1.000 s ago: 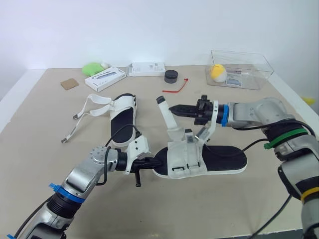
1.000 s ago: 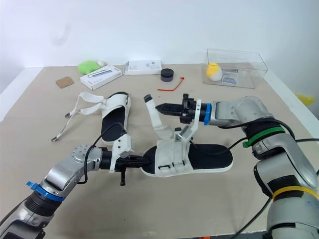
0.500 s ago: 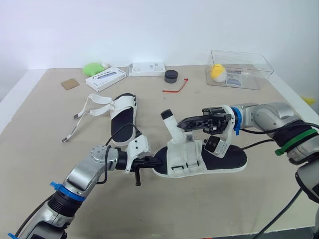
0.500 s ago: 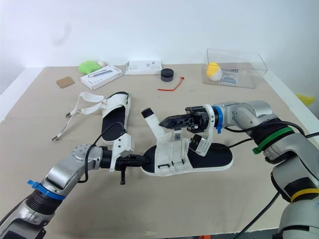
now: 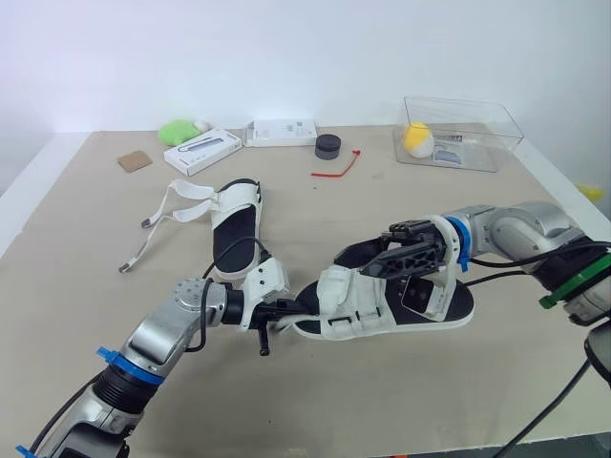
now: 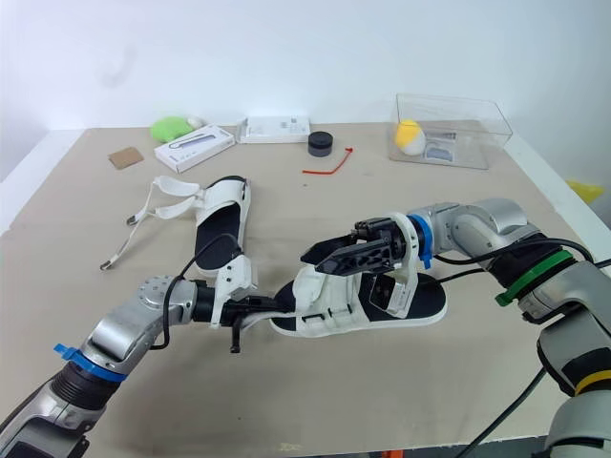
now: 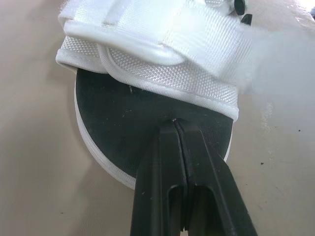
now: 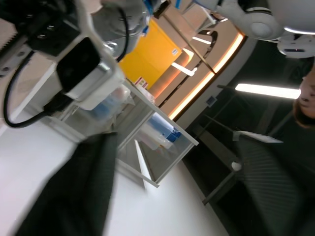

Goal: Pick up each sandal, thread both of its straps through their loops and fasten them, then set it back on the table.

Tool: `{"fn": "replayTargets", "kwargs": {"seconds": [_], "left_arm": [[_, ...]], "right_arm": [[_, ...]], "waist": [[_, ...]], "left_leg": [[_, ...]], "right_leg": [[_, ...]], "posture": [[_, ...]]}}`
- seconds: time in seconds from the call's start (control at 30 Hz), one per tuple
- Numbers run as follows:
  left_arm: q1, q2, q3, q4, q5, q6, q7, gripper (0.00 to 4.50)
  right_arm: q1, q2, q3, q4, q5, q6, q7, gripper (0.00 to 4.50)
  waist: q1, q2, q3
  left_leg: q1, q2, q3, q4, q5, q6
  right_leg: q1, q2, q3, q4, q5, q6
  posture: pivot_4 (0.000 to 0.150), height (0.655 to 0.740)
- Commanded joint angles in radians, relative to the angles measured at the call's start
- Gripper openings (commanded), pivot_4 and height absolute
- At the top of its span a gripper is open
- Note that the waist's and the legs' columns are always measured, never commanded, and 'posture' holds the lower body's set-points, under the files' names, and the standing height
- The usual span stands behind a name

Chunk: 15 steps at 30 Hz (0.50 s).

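Beige tabletop (image 5: 430,401), frame centre: white-strapped black-soled sandal (image 5: 368,310) lies flat. Left gripper (image 7: 175,123) clenched, tips on toe insole. Right gripper (image 5: 374,271) over straps (image 5: 339,291), grip unclear. Likely light, floppy webbing; pinch strap tip.

Wide beige matte tabletop (image 5: 76,248) under even light, plain white wall (image 5: 305,48) beyond at twelve o'clock.

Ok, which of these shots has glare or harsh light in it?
Right wrist view: it faces lit ceiling strips, bright against a dark room. Left wrist view: even light, no glare on the white strap. Eye views: soft light, just a faint shadow beside the sandal.
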Motion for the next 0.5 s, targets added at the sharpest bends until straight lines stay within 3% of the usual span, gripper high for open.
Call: {"fn": "replayTargets", "kwargs": {"seconds": [0.03,0.1,0.17,0.23,0.3,0.33,0.37,0.4,0.43,0.5], "left_arm": [[0.008,0.006,-0.015,0.026,0.027,0.012,0.003,0.00],[0.009,0.006,-0.014,0.026,0.027,0.012,0.003,0.00],[0.012,0.006,-0.015,0.024,0.026,0.012,0.003,0.00],[0.016,0.008,-0.015,0.021,0.026,0.012,0.002,0.00],[0.020,0.008,-0.015,0.017,0.027,0.013,0.003,0.00],[0.023,0.008,-0.016,0.014,0.026,0.014,0.003,0.00],[0.026,0.007,-0.017,0.012,0.026,0.015,0.003,0.00],[0.028,0.007,-0.018,0.010,0.025,0.015,0.004,0.00],[0.029,0.006,-0.020,0.009,0.025,0.016,0.004,0.00],[0.029,0.005,-0.021,0.009,0.025,0.015,0.005,0.00]], "right_arm": [[-0.026,-0.027,-0.069,-0.028,0.089,-0.071,0.038,4.45],[-0.043,-0.035,-0.097,-0.033,0.141,-0.134,0.066,4.45],[-0.105,-0.006,-0.122,0.086,0.374,-0.331,0.246,4.45],[-0.231,0.076,-0.017,0.407,0.720,-0.612,0.525,4.45],[-0.343,0.147,0.134,0.665,0.905,-0.817,0.659,4.45],[-0.210,0.059,0.085,0.322,1.589,-0.316,1.182,4.45],[-0.100,-0.038,0.033,-0.001,2.215,0.179,1.597,4.45],[-0.016,-0.118,-0.012,-0.233,2.649,0.546,1.906,4.45],[0.035,-0.166,-0.066,-0.364,2.897,0.794,2.086,4.45],[0.066,-0.198,-0.160,-0.416,3.073,1.072,2.178,4.45]], "waist": [[0.000,0.000,0.000],[0.000,0.000,0.000],[-0.002,0.000,0.000],[-0.012,-0.001,0.000],[-0.032,-0.004,0.003],[-0.028,-0.011,0.004],[-0.028,-0.014,0.006],[-0.022,-0.017,0.007],[-0.021,-0.014,0.005],[-0.010,-0.007,0.003]], "left_leg": [[0.000,0.000,0.000,0.000,0.000,0.000],[0.000,0.000,0.000,0.000,0.000,0.000],[0.000,0.000,0.000,0.000,0.000,0.000],[0.001,0.000,0.002,0.000,0.001,0.002],[0.008,0.001,0.002,0.000,0.001,0.005],[0.017,0.002,0.002,-0.002,0.000,0.007],[0.021,0.004,-0.004,-0.004,0.000,0.009],[0.023,0.006,-0.008,-0.003,-0.001,0.008],[0.020,0.010,-0.013,-0.002,-0.002,0.007],[0.019,0.010,-0.018,0.000,-0.006,0.005]], "right_leg": [[0.000,0.000,0.000,0.000,0.000,0.000],[0.000,0.000,0.001,0.000,0.000,0.000],[0.000,0.000,0.001,0.000,0.000,0.001],[0.001,0.000,0.002,-0.001,0.002,0.002],[0.009,0.000,0.002,-0.003,0.003,0.002],[0.018,-0.001,0.002,-0.005,0.003,0.002],[0.026,0.000,-0.003,-0.010,0.002,0.000],[0.031,0.002,-0.004,-0.013,0.001,-0.001],[0.033,-0.002,-0.007,-0.016,0.002,-0.003],[0.034,-0.007,-0.016,-0.015,0.006,-0.006]], "posture": [[0.150,0.7400],[0.150,0.7400],[0.150,0.7400],[0.150,0.7400],[0.150,0.7400],[0.150,0.7400],[0.150,0.7400],[0.150,0.7400],[0.150,0.7400],[0.150,0.7400]]}}
